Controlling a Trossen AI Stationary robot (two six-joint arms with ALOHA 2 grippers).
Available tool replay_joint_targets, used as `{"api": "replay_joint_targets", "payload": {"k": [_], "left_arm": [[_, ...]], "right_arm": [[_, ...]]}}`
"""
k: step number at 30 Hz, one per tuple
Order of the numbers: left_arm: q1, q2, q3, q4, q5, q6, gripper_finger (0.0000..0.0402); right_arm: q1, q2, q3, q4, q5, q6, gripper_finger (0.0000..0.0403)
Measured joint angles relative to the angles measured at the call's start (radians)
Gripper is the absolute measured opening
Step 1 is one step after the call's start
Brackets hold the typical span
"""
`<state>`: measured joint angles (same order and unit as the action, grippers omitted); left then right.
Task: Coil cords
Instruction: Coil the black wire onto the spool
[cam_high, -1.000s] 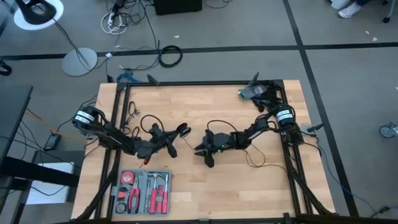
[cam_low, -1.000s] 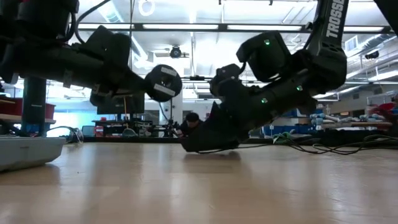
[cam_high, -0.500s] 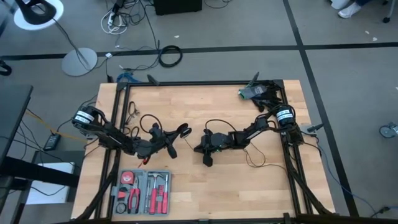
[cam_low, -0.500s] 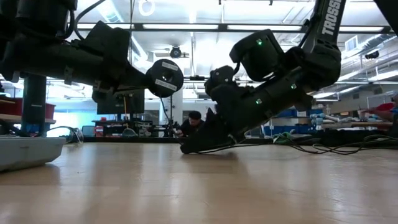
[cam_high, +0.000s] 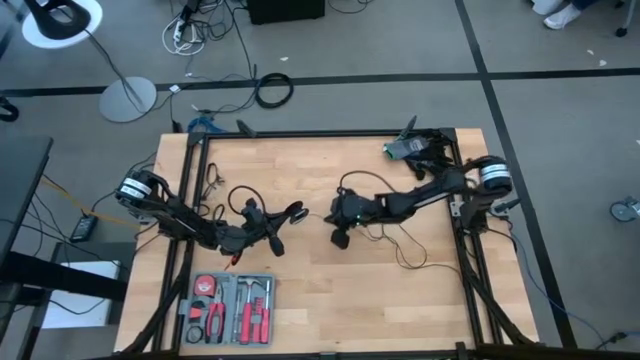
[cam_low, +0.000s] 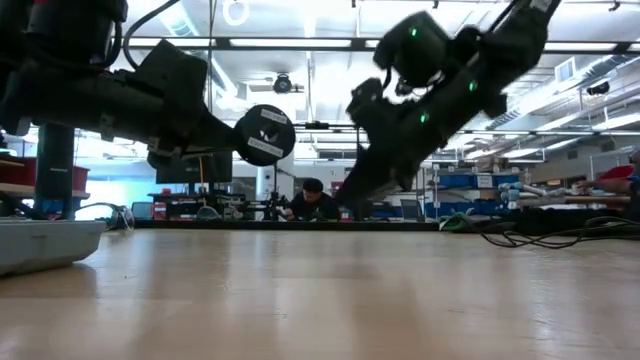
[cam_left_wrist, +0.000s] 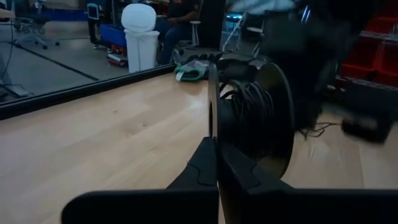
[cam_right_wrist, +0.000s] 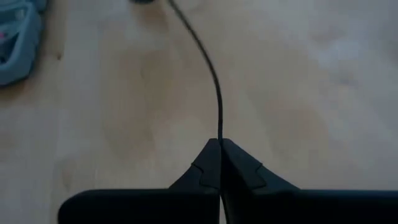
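Observation:
The round black puck (cam_high: 295, 212) is a spool with black cord wound on it (cam_left_wrist: 249, 115). It is held up off the table at mid-table by my left gripper (cam_high: 281, 219), which is shut on it; the puck also shows in the low view (cam_low: 265, 135). A thin black cord (cam_high: 316, 215) runs from the puck to my right gripper (cam_high: 340, 236), which is shut on it and raised above the table (cam_low: 347, 197). More of the cord lies in loose loops on the wood (cam_high: 408, 256) to the right. My left gripper pinches the puck's thin round flange (cam_left_wrist: 211, 106) at its edge between its two fingers, coming level from the table's left. The puck stands on edge, lifted clear of the table. My right gripper pinches a single strand of the cord (cam_right_wrist: 219, 132) between its fingertips, slanting down from the table's right. The cord runs on straight ahead of the fingers, clear of the table.
A grey tool tray (cam_high: 230, 308) with red-handled tools lies at the near left. A grey and green glove sits at the far right corner. Black frame rails (cam_high: 320, 134) edge the table. A person (cam_low: 315, 197) sits far behind it.
My right gripper has risen off the table and gone a little toward the far edge, tipping steeper and closing on the cord, which it has lifted with it. Its arm has swung out toward the right rail.

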<state>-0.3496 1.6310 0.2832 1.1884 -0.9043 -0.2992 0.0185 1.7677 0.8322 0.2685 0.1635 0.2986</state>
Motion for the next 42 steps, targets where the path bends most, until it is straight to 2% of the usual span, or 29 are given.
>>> {"api": "replay_joint_targets", "payload": {"k": [2, 7, 13, 21, 27, 33, 37, 42], "left_arm": [[0.0, 0.0, 0.0, -0.012, 0.0, -0.008, 0.0], [0.002, 0.0, 0.0, -0.053, 0.0, -0.048, 0.0], [0.003, 0.0, 0.001, -0.066, -0.007, -0.073, 0.0], [0.004, 0.0, 0.013, -0.082, -0.014, -0.074, 0.0], [0.003, 0.0, 0.027, -0.09, -0.014, -0.074, 0.0], [0.001, 0.0, 0.025, -0.075, -0.096, -0.119, 0.0], [0.001, 0.001, 0.025, -0.042, -0.101, -0.117, 0.0], [-0.003, -0.001, 0.021, -0.009, -0.123, -0.107, 0.0]], "right_arm": [[-0.011, -0.059, -0.001, -0.058, 0.017, -0.017, 0.0001], [-0.029, -0.184, 0.0, -0.038, 0.061, -0.043, 0.0001], [-0.027, -0.214, 0.029, 0.08, 0.041, -0.092, 0.0], [0.035, -0.035, 0.251, 0.053, 0.016, -0.222, 0.0], [0.059, 0.127, 0.402, -0.042, -0.012, -0.259, 0.0], [0.083, 0.197, 0.423, -0.074, 0.01, -0.259, 0.0002], [0.083, 0.231, 0.425, -0.104, 0.066, -0.254, 0.0012], [0.078, 0.266, 0.421, -0.196, 0.068, -0.165, 0.0034]]}}
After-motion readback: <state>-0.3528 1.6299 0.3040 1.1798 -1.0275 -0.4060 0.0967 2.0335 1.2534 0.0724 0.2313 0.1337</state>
